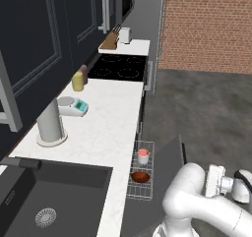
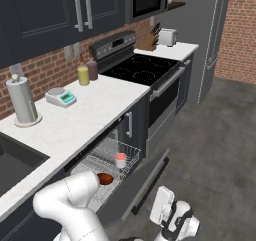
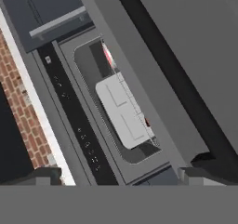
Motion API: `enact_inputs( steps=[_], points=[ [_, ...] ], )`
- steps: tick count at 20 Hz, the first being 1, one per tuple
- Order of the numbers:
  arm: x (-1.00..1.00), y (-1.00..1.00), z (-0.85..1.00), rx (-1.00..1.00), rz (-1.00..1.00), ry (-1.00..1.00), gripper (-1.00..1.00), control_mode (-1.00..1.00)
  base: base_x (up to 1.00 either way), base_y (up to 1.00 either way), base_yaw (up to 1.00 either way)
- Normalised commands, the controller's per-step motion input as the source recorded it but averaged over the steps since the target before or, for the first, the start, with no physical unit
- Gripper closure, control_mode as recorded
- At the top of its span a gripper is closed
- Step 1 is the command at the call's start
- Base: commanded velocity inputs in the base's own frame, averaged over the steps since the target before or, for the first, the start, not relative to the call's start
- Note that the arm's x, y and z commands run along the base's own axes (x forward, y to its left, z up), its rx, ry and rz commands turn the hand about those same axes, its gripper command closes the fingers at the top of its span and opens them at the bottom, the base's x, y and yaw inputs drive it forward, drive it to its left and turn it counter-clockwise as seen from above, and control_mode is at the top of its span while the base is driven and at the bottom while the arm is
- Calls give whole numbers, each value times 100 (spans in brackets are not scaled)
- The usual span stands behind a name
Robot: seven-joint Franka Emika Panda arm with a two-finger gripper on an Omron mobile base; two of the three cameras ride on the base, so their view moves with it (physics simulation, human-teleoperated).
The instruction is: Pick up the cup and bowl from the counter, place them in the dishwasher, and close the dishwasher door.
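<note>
Left base view: a long white desk (image 1: 106, 123) runs from lower left toward upper centre of frame, w/ a black sink (image 1: 49, 201) at lower left and a black cooktop (image 1: 120, 66) near the top. On the desk: a tall grey cylinder (image 1: 50, 123) at left, a small scale (image 1: 73, 106) just above it, a yellow canister (image 1: 78, 81) further up. Right of the desk edge, lower centre, the dishwasher rack (image 1: 141, 169) is pulled out. The cup (image 1: 143, 156), white w/ a pink inside, stands upright in the rack; the bowl (image 1: 140, 177), reddish-brown, sits just below it in frame, also in the rack. The dishwasher door (image 1: 170, 167) hangs open to the right of the rack. The white arm fills the lower right.

Right base view: same scene from the other side. Cup (image 2: 120, 160) and bowl (image 2: 104, 178) sit in the wire rack at lower centre, near each other but apart. The door (image 2: 140, 182) slopes down and left, open. The arm bends low, hand beneath the door's outer edge at bottom centre-right.

Hand view: gripper (image 3: 121, 175) released, jaws spread wide, nothing btwn them; the two dark tips show at bottom. Ahead lies the grey door underside and its edge, running diagonally.

Progress, as a judgement: both dishes are loaded. Left to do: push the rack in if needed, lift the door shut.
</note>
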Motion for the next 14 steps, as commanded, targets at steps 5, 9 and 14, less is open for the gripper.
enact_inputs(
  steps=[5,9,14],
  points=[
    [47,-9,-55,5,6,0,-100,-100,0,0,0],
    [20,-41,-60,13,9,0,-100,-100,0,0,0],
    [5,-48,-72,14,9,0,-100,-100,0,0,0]
  ],
)
